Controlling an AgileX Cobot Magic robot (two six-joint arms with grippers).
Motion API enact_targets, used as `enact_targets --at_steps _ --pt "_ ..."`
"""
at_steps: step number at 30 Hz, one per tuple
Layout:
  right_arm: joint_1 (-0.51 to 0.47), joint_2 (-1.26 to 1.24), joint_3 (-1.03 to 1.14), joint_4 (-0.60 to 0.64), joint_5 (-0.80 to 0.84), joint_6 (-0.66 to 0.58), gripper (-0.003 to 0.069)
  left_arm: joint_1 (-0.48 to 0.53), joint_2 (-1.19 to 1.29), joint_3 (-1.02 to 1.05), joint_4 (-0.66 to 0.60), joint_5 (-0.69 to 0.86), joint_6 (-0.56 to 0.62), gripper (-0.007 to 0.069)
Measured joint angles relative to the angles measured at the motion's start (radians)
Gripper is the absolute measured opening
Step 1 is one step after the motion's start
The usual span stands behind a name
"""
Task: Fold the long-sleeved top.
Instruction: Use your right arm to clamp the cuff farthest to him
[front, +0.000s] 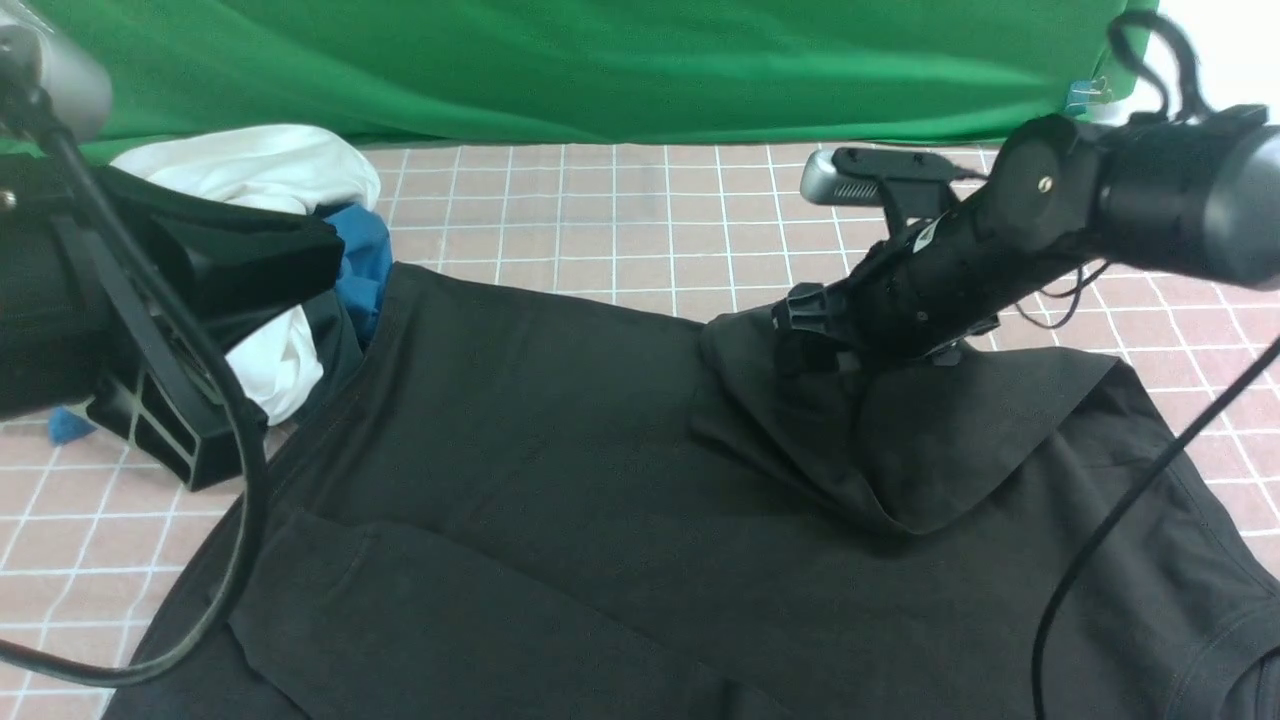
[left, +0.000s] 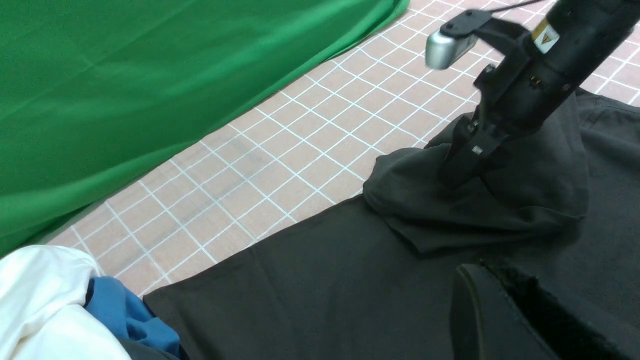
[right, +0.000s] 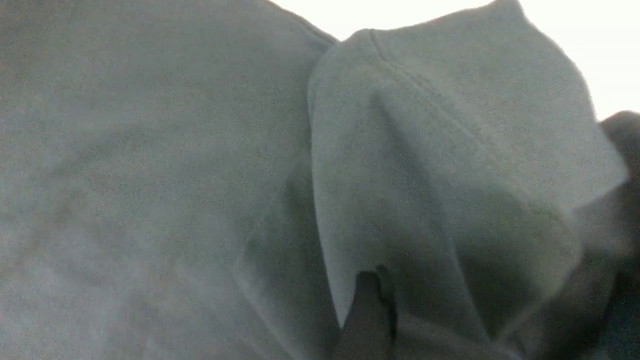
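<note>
Checked all three views for writing: found no legible word, brand or number. Noted one sign only: a small yellow sticker (left: 548, 34) bearing a black warning triangle, stuck on the black casing of the right arm (left: 585, 30), well up the wrist from the right claw (left: 457, 172) and just behind the silver camera (left: 442, 47) mounted above it. Could not resolve the symbol inside the triangle (too small, slightly blurred). Spotted what looks like the same sticker in the front view as a pale patch (front: 926, 235), again above and behind the claw; unreadable there as well.
</note>
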Motion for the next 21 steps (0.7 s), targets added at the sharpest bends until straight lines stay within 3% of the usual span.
enact_targets --at_steps 10,21 --pt "0.0 0.032 -0.008 0.067 -0.089 -0.015 0.0576 0.0 0.0 0.0 0.002 -0.001 0.003 0.0018" --pt "0.001 0.088 -0.061 0.153 -0.146 -0.14 0.0388 0.0 0.0 0.0 0.002 -0.001 0.003 0.0018"
